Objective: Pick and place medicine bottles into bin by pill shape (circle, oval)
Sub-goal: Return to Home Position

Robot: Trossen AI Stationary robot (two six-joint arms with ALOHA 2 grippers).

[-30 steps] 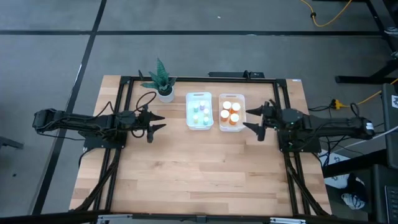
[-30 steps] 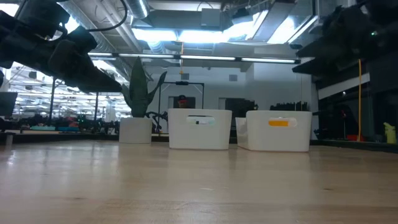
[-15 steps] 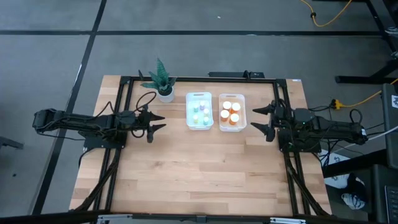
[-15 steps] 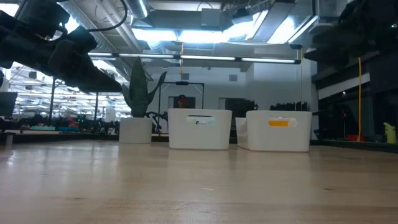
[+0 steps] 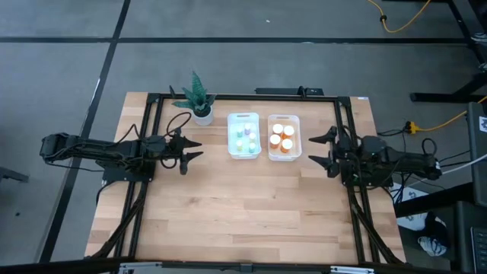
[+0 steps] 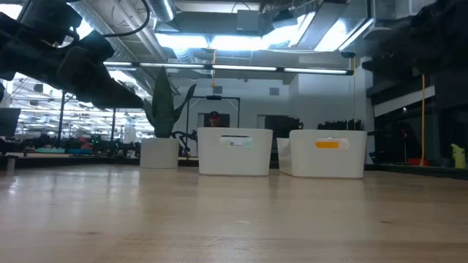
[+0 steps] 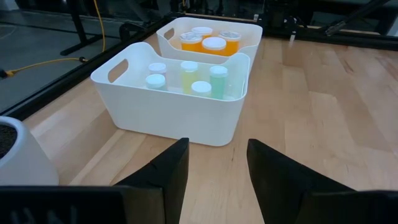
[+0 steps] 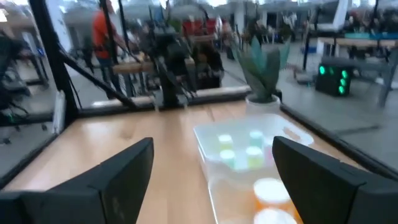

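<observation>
Two white bins stand side by side at the table's far middle. The left bin [image 5: 243,135] holds several small pale green and whitish bottles [image 7: 189,76]. The right bin [image 5: 284,137] holds the amber-orange bottles [image 5: 282,138] with white caps. My left gripper [image 5: 194,148] is open and empty, to the left of the bins. My right gripper [image 5: 321,150] is open and empty, to the right of the bins, above the table.
A green plant in a white pot [image 5: 200,103] stands at the far left of the bins. A black frame [image 5: 243,96] runs around the table. The bare wooden table top [image 5: 243,205] spreads out on the near side of the bins.
My right gripper has drawn back toward the table's right edge, away from the orange-bottle bin, staying open. My left arm has kept still.
</observation>
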